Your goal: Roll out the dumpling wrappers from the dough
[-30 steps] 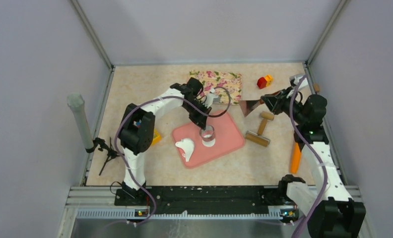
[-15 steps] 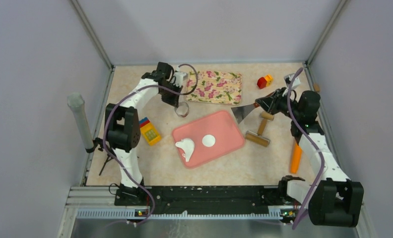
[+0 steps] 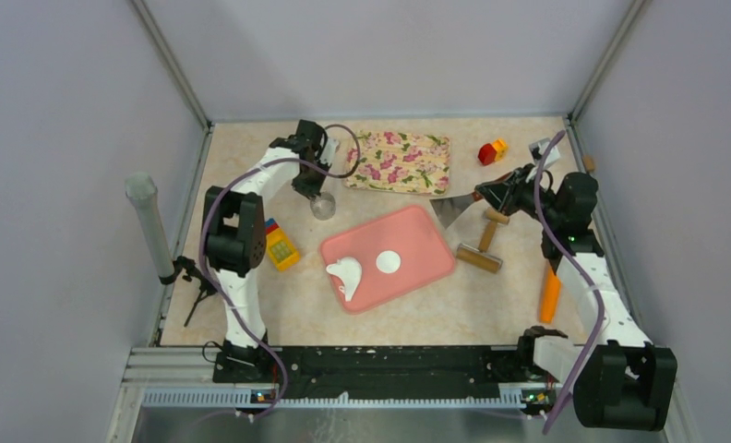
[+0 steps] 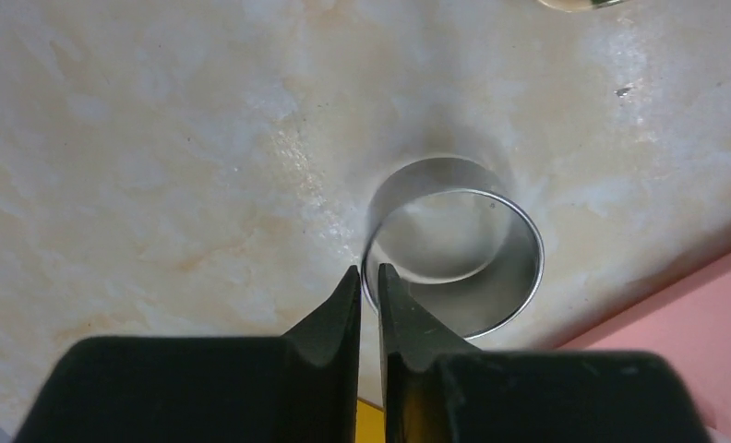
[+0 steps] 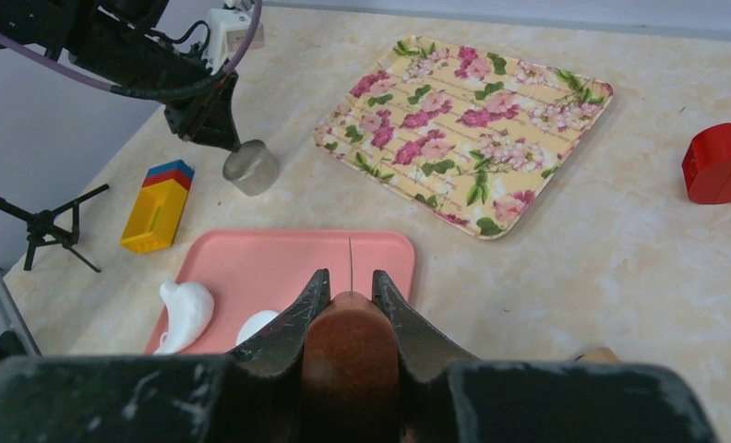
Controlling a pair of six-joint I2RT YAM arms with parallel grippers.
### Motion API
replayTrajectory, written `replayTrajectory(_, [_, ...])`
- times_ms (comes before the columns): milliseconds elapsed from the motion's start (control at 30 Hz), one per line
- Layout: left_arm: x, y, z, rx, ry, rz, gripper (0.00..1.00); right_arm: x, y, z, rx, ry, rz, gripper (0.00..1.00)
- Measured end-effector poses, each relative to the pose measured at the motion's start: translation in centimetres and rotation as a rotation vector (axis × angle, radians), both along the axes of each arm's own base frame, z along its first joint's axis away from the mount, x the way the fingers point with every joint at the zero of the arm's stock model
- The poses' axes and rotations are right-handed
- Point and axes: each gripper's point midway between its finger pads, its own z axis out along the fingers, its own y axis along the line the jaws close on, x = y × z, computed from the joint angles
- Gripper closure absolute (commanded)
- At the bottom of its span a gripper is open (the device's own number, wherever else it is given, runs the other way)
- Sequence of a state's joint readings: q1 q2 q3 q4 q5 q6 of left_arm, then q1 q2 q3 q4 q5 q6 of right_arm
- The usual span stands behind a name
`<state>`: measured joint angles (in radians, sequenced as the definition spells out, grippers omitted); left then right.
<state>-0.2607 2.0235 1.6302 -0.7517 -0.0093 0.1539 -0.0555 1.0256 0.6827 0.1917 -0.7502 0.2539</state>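
1. Left-side risk: the wall of the ring [image 4: 440, 175] sits in the slit between the tips of the left gripper [image 4: 368, 275]. If the arm lifts or backs off before the tips clear it, the ring could drag, tip, or roll toward the pink mat [image 3: 417, 240].
2. Right-side risk: the wrapper [image 3: 389, 262] looks thin and soft. If the scraper [image 3: 449, 210] comes in steep, it will likely gouge or fold the wrapper, or shove it left into the dough [image 3: 345, 275], rather than slide under. The mat could skid too.
3. Path risk: the rolling pin [image 3: 481, 247] lies just near-right of the blade, so a low sweep could knock it.
4. Left claw: narrow slit astride the ring wall. It is opening to let go. The ring sits flat on the table.
5. Right claw: the right gripper [image 5: 351, 286] is closed on the scraper's brown wooden handle.
6. Left arm: stretched to the far left with the wrist pointing down over the ring, between the floral tray [image 3: 401, 161] and the yellow block [image 3: 280, 245].
7. Right arm: reaches far along the right side with the wrist turned left, the blade aimed at the mat's far-right corner.
8. Task items: the wrapper is mid-mat. The dough lump is at the mat's near-left, apart from the wrapper.
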Motion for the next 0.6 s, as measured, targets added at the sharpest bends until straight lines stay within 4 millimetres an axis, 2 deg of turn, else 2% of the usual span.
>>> replayTrajectory(67, [0.0,0.3,-0.6,0.019,0.009,0.009,0.79,-0.1,0.0,0.0,-0.001,0.000,0.002,1.00])
replayTrajectory(267, [0.0,0.9,-1.5,0.048,0.024,0.037,0.43,-0.3,0.0,0.4,-0.008,-0.021,0.005,1.00])
replayTrajectory(367, [-0.1,0.9,-0.8,0.033,0.008,0.046,0.34,-0.4,0.0,0.6,-0.012,-0.032,0.005,1.00])
replayTrajectory(433, [-0.9,0.8,0.4,0.011,-0.007,0.039,0.30,-0.5,0.0,0.8,-0.014,-0.038,0.006,1.00])
replayTrajectory(600, [-3.5,0.1,4.8,-0.078,-0.060,0.003,0.32,-0.5,0.0,1.0,-0.020,-0.049,0.007,1.00])
